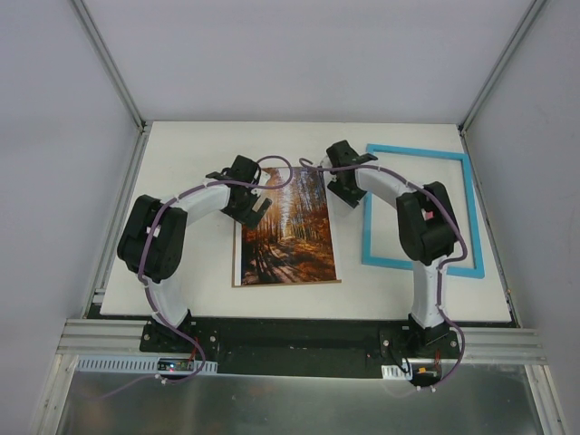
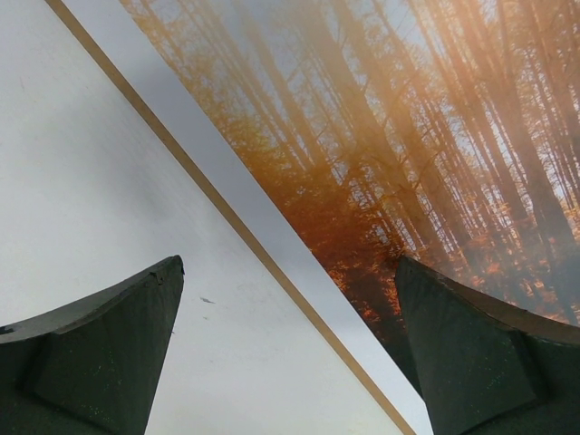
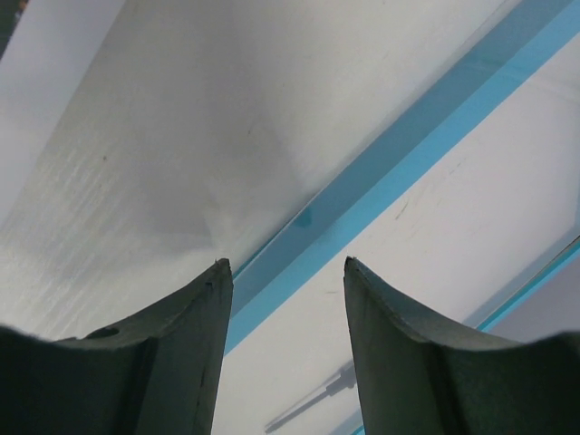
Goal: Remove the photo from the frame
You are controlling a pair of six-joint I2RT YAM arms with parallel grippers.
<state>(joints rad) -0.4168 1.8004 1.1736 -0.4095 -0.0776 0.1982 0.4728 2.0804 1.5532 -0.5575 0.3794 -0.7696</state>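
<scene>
White table (image 1: pixel 181 272), photo (image 1: pixel 290 237) beside turquoise frame (image 1: pixel 365 240)

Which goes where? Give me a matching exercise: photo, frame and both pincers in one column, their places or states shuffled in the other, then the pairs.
Column one:
1. photo
2. frame
3. left pincer
4. right pincer

Column two:
A. lies empty, off to the right
B. lies in the middle, forest picture up
C. wide open, straddling the print's edge
D. fingers apart above a turquoise rail

Pairs: 1-B, 2-A, 3-C, 4-D
</scene>
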